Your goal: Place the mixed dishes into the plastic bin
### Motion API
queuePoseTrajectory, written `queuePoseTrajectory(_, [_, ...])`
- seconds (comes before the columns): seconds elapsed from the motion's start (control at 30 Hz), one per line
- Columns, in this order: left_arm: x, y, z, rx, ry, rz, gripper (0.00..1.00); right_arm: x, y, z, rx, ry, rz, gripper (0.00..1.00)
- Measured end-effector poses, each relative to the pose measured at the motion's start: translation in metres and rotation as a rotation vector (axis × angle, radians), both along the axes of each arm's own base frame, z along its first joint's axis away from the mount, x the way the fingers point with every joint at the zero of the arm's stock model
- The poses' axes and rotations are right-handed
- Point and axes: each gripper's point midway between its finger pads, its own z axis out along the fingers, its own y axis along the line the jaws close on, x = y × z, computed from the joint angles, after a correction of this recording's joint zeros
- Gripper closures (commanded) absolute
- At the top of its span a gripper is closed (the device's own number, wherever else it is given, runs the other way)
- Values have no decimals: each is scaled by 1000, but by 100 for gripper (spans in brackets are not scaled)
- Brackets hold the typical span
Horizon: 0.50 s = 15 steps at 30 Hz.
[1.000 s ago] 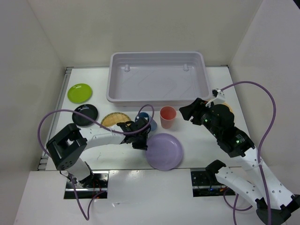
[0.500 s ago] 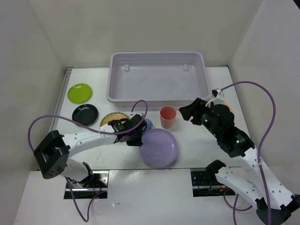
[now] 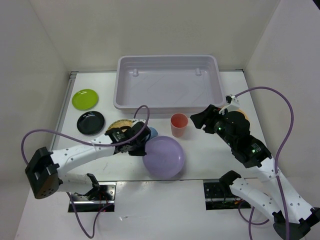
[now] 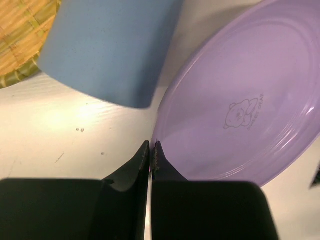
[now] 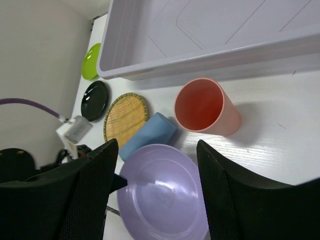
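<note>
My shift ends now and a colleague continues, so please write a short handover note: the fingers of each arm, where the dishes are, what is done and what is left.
Left gripper: fingers shut on the rim of the lavender plate.
Right gripper: open, holding nothing, just right of the salmon cup, which stands upright.
The blue cup lies on its side between the woven plate and the lavender plate. The black plate and lime green plate are at the left.
Done: nothing is in the plastic bin yet.
Left: all these dishes, probably the lavender plate first.
</note>
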Motion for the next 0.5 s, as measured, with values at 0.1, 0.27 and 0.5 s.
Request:
queuePoseTrajectory(0.1, [1,-1,30,-41,-45,-22,100,0,0,0,0,0,1,30])
queuePoseTrajectory(0.27, [9,-1,103,-169,-185,-31,100,1,1,0,2,-1,3,30])
queuePoseTrajectory(0.5, [32,26,160,-200,-329,54,100,4,4,0,2,0,5,30])
